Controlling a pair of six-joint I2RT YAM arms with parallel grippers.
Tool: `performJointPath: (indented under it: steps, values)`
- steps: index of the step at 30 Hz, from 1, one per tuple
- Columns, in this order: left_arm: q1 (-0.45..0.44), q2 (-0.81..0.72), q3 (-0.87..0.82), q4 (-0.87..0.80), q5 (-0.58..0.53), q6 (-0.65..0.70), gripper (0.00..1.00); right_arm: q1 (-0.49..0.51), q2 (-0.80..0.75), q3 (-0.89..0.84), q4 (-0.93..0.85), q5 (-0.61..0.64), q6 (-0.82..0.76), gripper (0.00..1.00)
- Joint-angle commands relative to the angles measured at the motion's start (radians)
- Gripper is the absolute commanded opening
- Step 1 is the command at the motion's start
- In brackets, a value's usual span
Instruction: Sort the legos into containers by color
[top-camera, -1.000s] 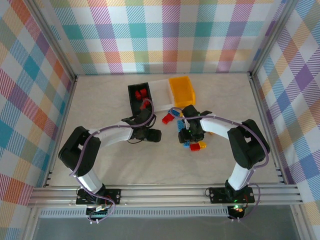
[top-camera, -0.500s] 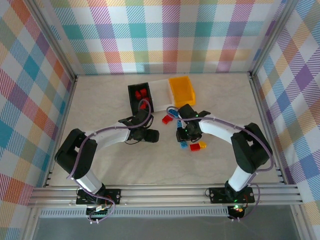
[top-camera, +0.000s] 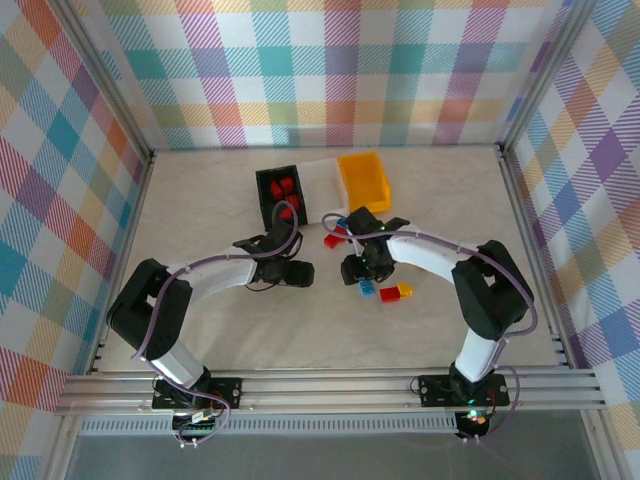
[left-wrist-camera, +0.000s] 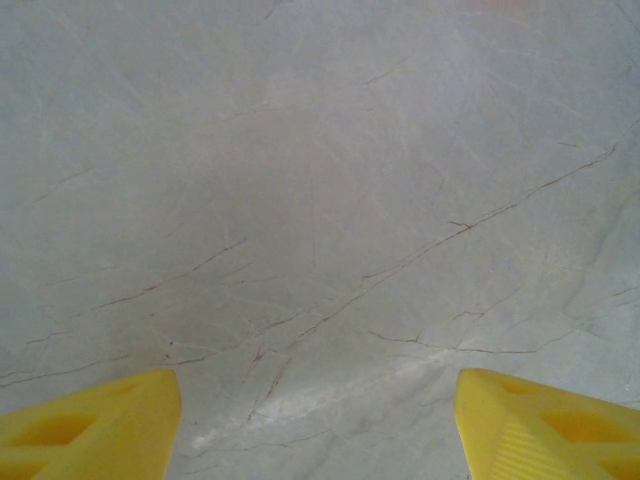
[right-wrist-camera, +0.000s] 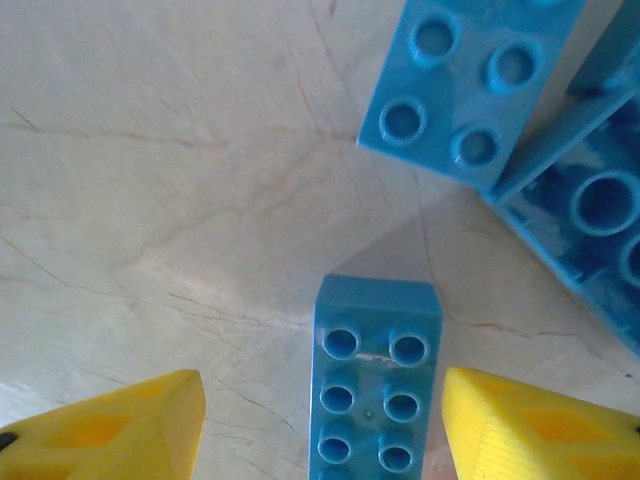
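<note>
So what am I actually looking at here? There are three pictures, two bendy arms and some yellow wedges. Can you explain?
Two robot arms are bolted at the near edge of a table. The wide picture comes from a camera above and behind them. The other two come from a small camera on each wrist, and the yellow wedges are that gripper's own fingertips. At the back stand a black bin holding red bricks, a white bin and a yellow-orange bin. A loose red brick lies in front of them. The left gripper is open over bare table, holding nothing. The right gripper is open too, with a blue brick between its fingers, not yet pinched. More blue bricks lie just beyond.
</note>
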Motion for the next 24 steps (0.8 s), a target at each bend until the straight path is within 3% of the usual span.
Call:
performJointPath:
  steps: [1,6,12,19,24]
  values:
    - [0.013,-0.037,-0.014,0.008,0.006,-0.004,0.73,0.014,0.026,-0.016,-0.020,0.028,-0.002,0.63]
    - [0.020,-0.061,-0.030,0.000,0.003,-0.003,0.73,0.021,0.066,-0.026,-0.007,0.044,0.003,0.55]
    - [0.031,-0.078,-0.051,-0.002,0.001,-0.001,0.73,0.034,0.078,-0.019,0.007,0.071,0.013,0.28]
    - [0.037,-0.107,-0.068,-0.002,0.012,-0.008,0.73,0.039,0.007,0.017,0.003,0.055,0.018,0.24]
    - [0.036,-0.147,-0.081,-0.003,0.010,-0.015,0.73,0.020,0.037,0.204,-0.013,0.059,-0.032,0.24]
